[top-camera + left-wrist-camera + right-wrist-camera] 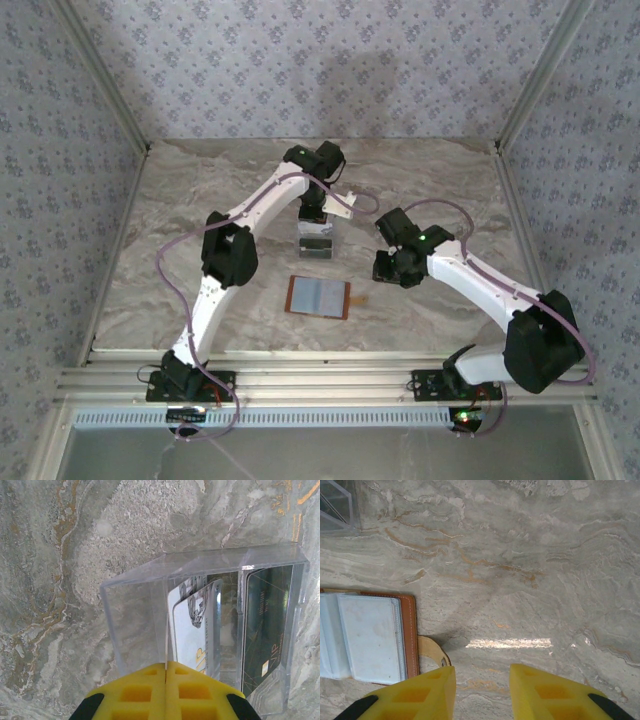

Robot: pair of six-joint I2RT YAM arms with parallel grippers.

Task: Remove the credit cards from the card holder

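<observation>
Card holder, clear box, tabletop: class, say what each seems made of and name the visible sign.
Card holder: orange-brown leather or imitation, matte; its tab curls softly. Clear box: rigid transparent plastic, likely acrylic; credit cards show through glossy walls. Tabletop: veined marble look, polished, reflecting a light streak; real stone or laminate cannot be told.

Bright even light, soft shadows, slight glare
</observation>
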